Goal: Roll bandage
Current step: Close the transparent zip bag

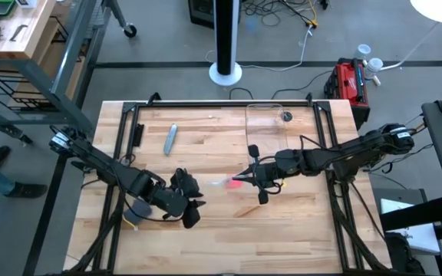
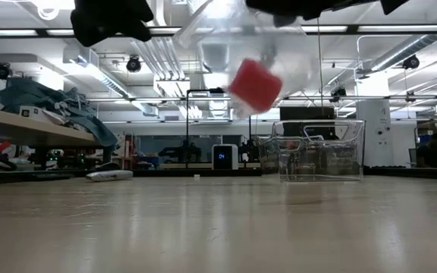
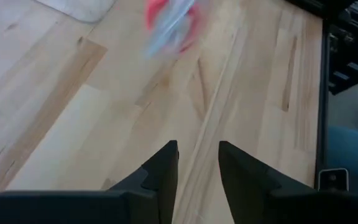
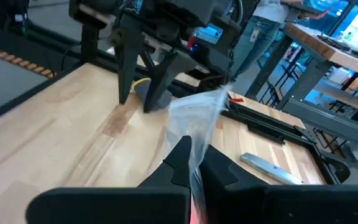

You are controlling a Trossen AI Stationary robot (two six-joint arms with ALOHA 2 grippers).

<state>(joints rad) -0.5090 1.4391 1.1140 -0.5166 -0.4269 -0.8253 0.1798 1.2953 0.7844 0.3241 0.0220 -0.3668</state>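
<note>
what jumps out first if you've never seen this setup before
The eye goes to the bright pink-red bandage inside a clear plastic bag, hanging above the table's middle from the right gripper, whose fingers are shut on the bag. The left gripper hovers nearby over bare wood with its fingers apart and empty. A clear bin stands at the table's far edge.

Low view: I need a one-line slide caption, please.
Pink bandage inside a clear plastic bag hangs above the table, with a clear bin behind.
</note>
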